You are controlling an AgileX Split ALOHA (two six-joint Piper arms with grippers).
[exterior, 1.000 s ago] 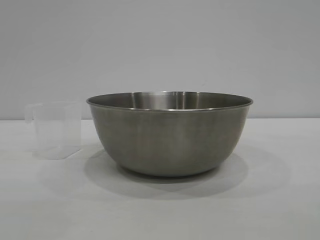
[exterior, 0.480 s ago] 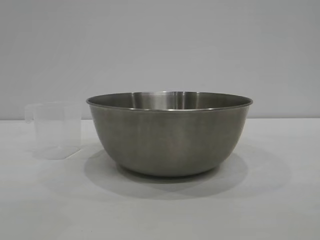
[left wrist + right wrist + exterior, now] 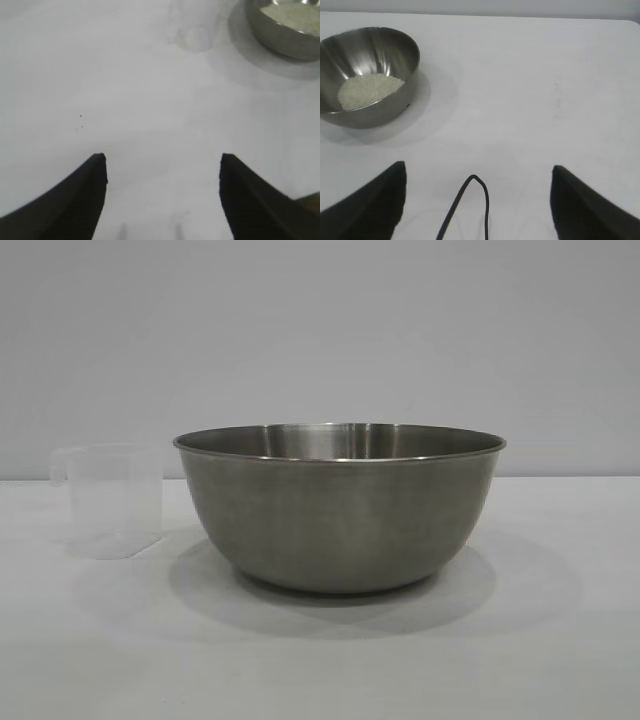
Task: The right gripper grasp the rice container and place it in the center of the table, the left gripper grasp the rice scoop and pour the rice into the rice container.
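The rice container, a wide steel bowl, stands in the middle of the white table. Cream rice lies in a heap on its bottom. The rice scoop, a clear plastic cup with a handle at its rim, stands upright just left of the bowl and looks empty. Neither arm shows in the exterior view. My left gripper is open over bare table, well away from the faintly visible scoop and the bowl. My right gripper is open too, apart from the bowl, holding nothing.
A thin black cable loop lies between the right gripper's fingers in the right wrist view. A plain grey wall stands behind the table.
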